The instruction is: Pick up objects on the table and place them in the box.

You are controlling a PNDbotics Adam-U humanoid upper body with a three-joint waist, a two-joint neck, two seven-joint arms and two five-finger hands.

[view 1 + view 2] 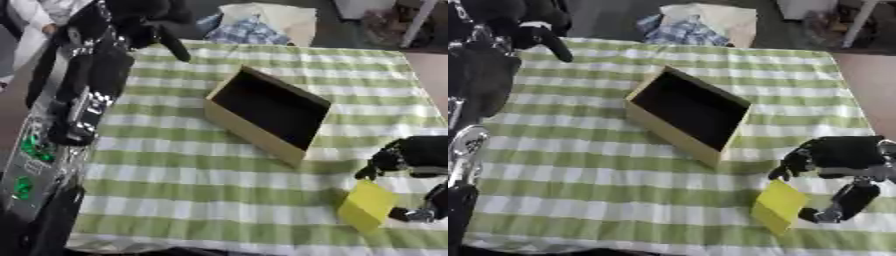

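We found the yellow block (780, 206) near the front right of the table (219, 190), tilted up on an edge rather than lying flat, with our right hand (843, 161) already around it: fingers (787, 167) curled down over its upper corner and the thumb (846, 202) hooked in against its right side, so we judged it pinched between them. The block lay just below and to the left of the palm, about as long as it was wide. The open box (267, 112) stood toward the middle of the checked cloth, up and to the left of the block, near it but not touching, its long side slanting from upper left to lower right and its nearest corner pointing toward the block. That was the relation our next move turned on, as we judged it: a lift, then a short carry up and leftward over the near wall. Our left hand (153, 30) was raised at the far left corner, well apart from block and box, its fingers curled on nothing as far as we could tell, so the right arm was plainly the nearer one.
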